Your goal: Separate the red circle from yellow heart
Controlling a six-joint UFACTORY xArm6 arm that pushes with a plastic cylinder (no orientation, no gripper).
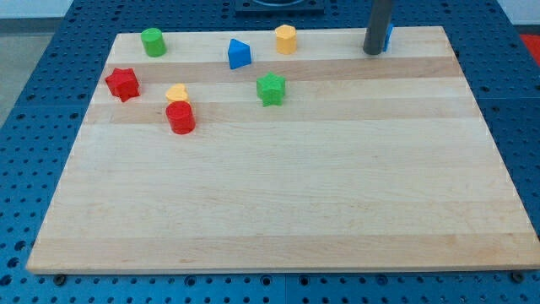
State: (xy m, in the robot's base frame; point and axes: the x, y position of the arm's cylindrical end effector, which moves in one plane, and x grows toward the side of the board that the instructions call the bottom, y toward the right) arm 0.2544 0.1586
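Red circle (180, 117) touches yellow heart (176, 92); my tip (372, 52) well apart.

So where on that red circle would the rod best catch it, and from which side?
There is no gripping; my tip only pushes. The red circle sits just below the yellow heart, apparently touching. I would probably meet its upper side wall from the view's top, beside the heart, and push it toward the view's bottom. My tip is now far off at the view's top right.

red circle (180, 117): seen touching the yellow heart (176, 91) just above it
tip (372, 52): found far right, at the tabletop (295, 194) top edge, well apart
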